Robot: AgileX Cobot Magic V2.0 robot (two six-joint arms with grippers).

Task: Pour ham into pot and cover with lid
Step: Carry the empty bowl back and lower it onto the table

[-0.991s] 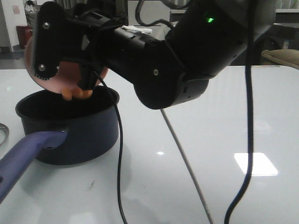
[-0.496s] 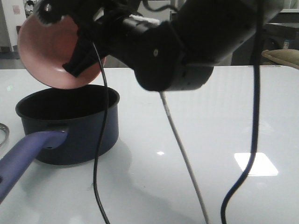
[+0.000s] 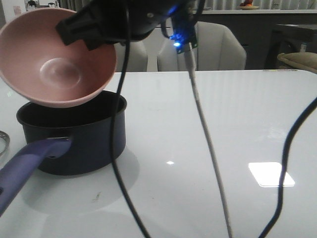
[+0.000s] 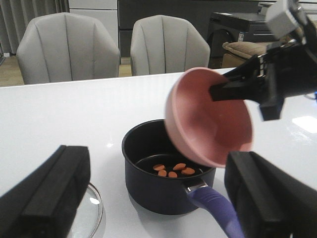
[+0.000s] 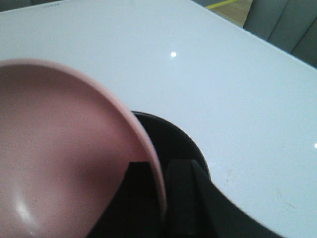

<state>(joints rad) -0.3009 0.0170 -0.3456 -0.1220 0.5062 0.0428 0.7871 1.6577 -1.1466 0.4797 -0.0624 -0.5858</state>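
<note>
1. The right arm's black fingers (image 5: 163,198) are clamped on the rim of the salmon-pink round bowl (image 3: 57,62), one finger inside the wall and one outside, as the right wrist view shows at its lower centre.
2. The bowl hangs tilted in the upper left of the front view, just above the dark navy round saucepan (image 3: 74,136), its smooth glossy hollow showing no pieces in it.
3. The small thin orange-pink ham pieces (image 4: 173,169) lie on the saucepan's dark floor, below and apart from the right fingers; only the left wrist view, at its lower centre, shows them.
4. The saucepan stands upright on the glossy white tabletop (image 3: 223,139), its long purple-blue handle (image 3: 27,166) reaching toward the lower left corner of the front view.
5. The left arm's blocky black fingers (image 4: 158,198) stand wide apart in the lower corners of the left wrist view, grasping nothing, with the saucepan between and beyond them.
6. The round clear glass lid with a steel rim (image 4: 94,210) lies flat on the tabletop at the lower left of the left wrist view, beside the saucepan; the front view catches only a sliver of its rim at the left edge.
7. Black and grey cables (image 3: 208,139) hang down the front view.
</note>
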